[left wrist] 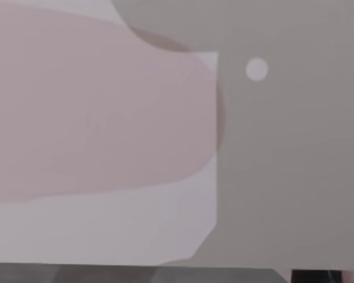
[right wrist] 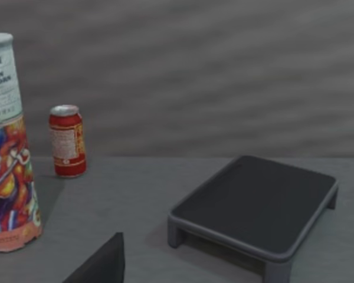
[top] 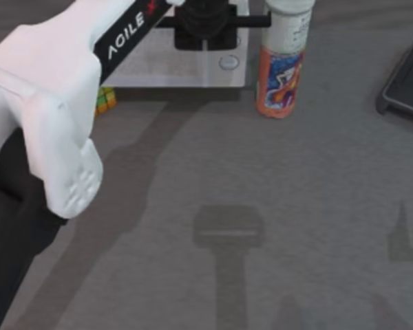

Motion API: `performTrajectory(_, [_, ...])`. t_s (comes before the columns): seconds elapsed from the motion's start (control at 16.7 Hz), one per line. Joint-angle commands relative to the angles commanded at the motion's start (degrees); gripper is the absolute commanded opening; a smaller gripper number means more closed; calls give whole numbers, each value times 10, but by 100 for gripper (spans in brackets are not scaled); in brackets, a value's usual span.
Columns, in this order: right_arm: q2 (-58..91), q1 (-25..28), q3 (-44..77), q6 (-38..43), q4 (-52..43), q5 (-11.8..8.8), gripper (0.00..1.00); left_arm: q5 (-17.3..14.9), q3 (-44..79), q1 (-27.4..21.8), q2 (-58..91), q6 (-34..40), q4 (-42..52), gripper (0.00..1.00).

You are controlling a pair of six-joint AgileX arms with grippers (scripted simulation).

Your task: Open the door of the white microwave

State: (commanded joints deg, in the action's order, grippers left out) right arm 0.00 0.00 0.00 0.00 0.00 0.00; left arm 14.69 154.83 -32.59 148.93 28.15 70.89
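1. At the far edge of the tabletop point(top: 275, 227), left pincer point(top: 205, 31) sits on the front of the white microwave point(top: 151, 69), over the door point(left wrist: 106, 224).
2. Left pincer state: cannot tell, fingers are not resolved in the top view and absent from the left wrist view.
3. Door looks flush with the casing; a silver knob point(top: 228, 62) is just beside the pincer. Judgement: contact stage only, the swing is still to do.
4. Orange-labelled bottle point(top: 283, 65) stands near the pincer, on its knob side; no collision risk for a swinging door.
5. Right pincer is out of view, parked; its camera shows a red can point(right wrist: 66, 140) and dark tray point(right wrist: 256, 206).
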Motion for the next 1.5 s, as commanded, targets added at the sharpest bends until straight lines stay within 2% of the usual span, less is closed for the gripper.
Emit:
performTrajectory(0.6, [0, 0, 0, 0, 0, 0, 100, 12, -216, -2, -114, 13, -110, 0])
performTrajectory(1.5, [0, 0, 0, 0, 0, 0, 100, 12, -222, -3, -119, 13, -115, 0])
